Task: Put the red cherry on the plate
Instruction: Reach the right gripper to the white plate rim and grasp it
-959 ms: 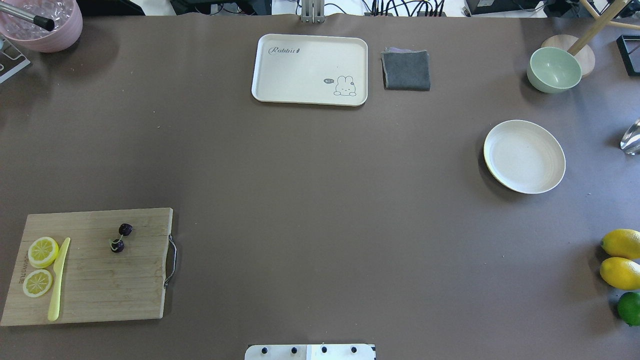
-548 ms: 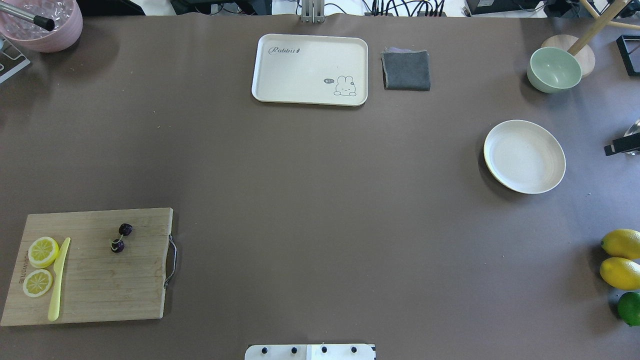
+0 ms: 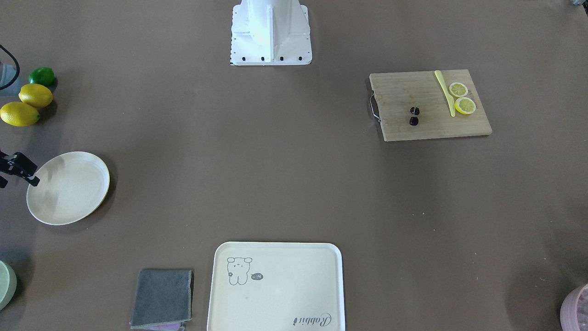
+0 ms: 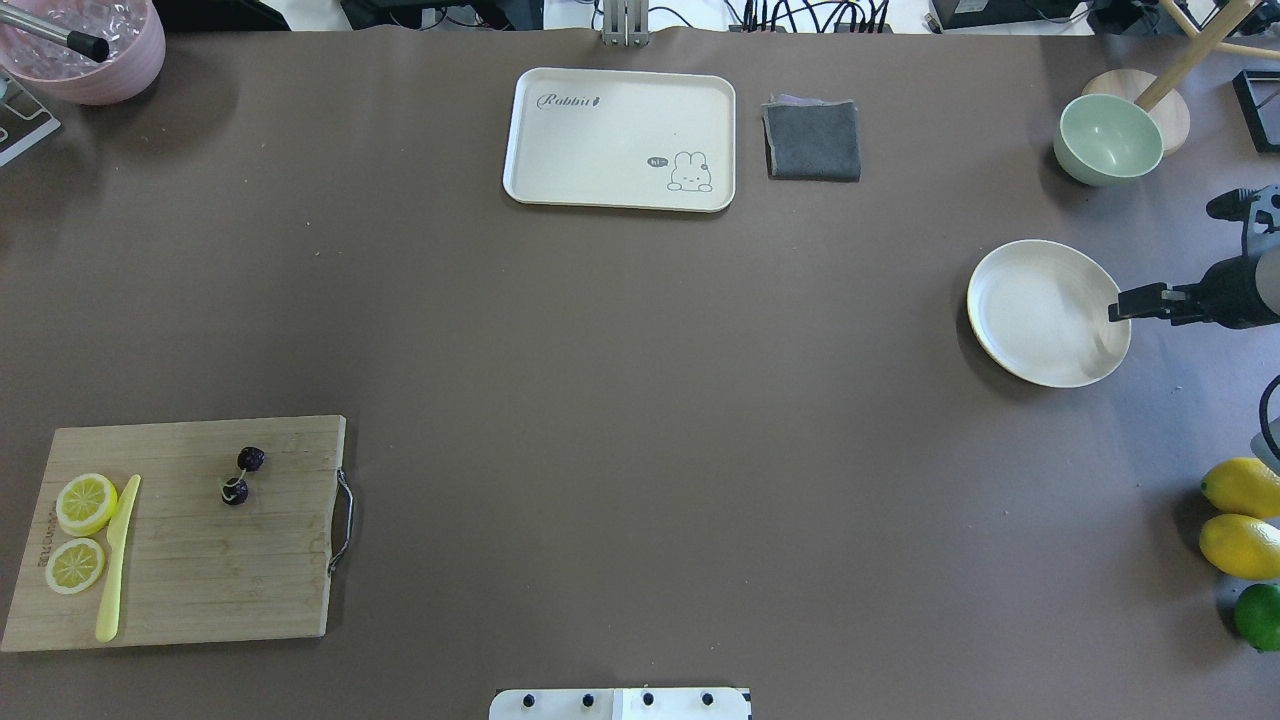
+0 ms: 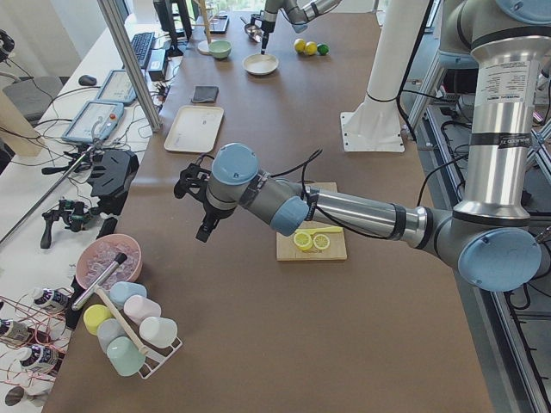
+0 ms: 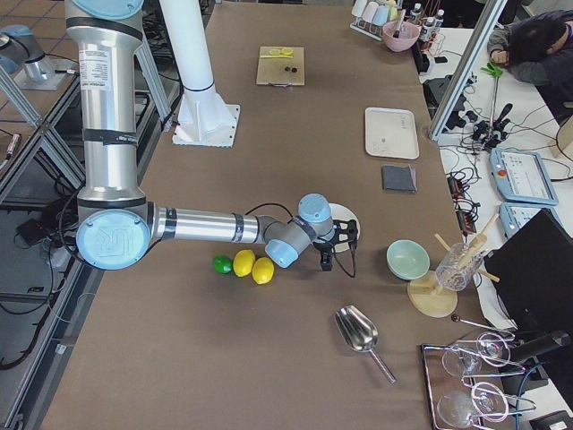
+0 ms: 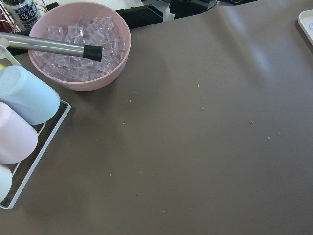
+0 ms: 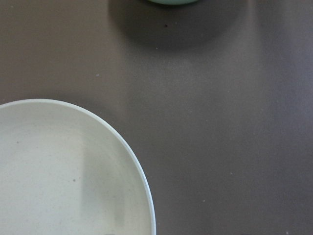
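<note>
The red cherry [image 4: 235, 491] [image 3: 414, 121], a dark pair joined by a pale stem, lies on the wooden cutting board [image 4: 200, 570] at the near left. The cream plate [image 4: 1030, 310] [image 3: 69, 193] [image 8: 54, 181] sits empty at the far right. My right gripper [image 4: 1125, 305] [image 3: 23, 169] hovers over the plate's outer rim, far from the cherry; it is mostly open; I cannot tell whether it is closing. My left gripper [image 5: 196, 191] shows only in the exterior left view, above the table beyond the board, and it is wide open.
Two lemon slices [image 4: 86, 503] and a yellow knife [image 4: 115, 560] share the board. A cream tray [image 4: 620, 135] and grey cloth [image 4: 812, 140] lie at the back. A green bowl [image 4: 1108, 140], two lemons [image 4: 1243, 487], a lime [image 4: 1260, 615] and a pink ice bowl [image 7: 78, 44] line the edges.
My right gripper has come in from the right edge and moved left until its tip is over the plate's rim. The cherry and plate have not moved.
</note>
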You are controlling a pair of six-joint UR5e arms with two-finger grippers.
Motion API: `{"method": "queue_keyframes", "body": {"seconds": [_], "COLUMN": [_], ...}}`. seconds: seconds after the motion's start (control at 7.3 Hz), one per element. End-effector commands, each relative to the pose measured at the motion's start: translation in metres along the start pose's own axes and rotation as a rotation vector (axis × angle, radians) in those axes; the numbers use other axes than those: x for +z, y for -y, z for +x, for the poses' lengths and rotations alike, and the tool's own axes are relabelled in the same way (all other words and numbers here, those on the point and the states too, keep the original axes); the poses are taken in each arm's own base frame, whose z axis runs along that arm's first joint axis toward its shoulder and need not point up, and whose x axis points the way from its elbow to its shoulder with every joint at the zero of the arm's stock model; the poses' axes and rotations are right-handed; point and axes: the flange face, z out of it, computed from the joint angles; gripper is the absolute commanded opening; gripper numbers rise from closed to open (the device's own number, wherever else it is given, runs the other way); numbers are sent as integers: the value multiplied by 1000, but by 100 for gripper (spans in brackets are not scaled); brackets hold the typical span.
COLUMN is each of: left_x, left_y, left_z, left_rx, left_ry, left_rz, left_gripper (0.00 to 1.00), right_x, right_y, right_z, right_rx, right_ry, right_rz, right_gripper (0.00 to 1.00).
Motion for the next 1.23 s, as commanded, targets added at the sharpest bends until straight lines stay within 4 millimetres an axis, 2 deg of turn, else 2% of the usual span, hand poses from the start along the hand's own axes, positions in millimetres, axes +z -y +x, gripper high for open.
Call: {"method": "queue_keyframes", "body": {"seconds": [0.0, 0.14, 0.27, 0.55, 0.68, 0.82, 0.96, 1.1], "left_x": [-1, -1, -1, -1, 0, 0, 0, 0], "left_y": [2, 1, 1, -1, -4, -5, -5, -5], "left_z": [1, 1, 2, 1, 0, -1, -1, -1], "left_rx": [4, 4, 7, 12, 8, 9, 7, 4], "left_ry": [0, 0, -1, -1, -1, -1, -1, -1], "left_rz": [3, 3, 4, 10, 6, 7, 7, 7], "left_gripper": [98, 98, 98, 98, 98, 98, 98, 98], "right_x": [11, 7, 3, -1, -14, -27, -29, -28], "right_y": [-10, -10, -10, -5, 2, 9, 14, 13], "right_z": [-7, -11, -18, -32, -55, -97, -140, -195], "right_rx": [65, 125, 182, 262, 282, 341, 384, 420], "right_ry": [30, 44, 81, 108, 144, 207, 260, 315], "right_rz": [3, 9, 22, 22, 35, 33, 14, -7], "right_gripper": [57, 13, 0, 0, 0, 0, 0, 0]}}
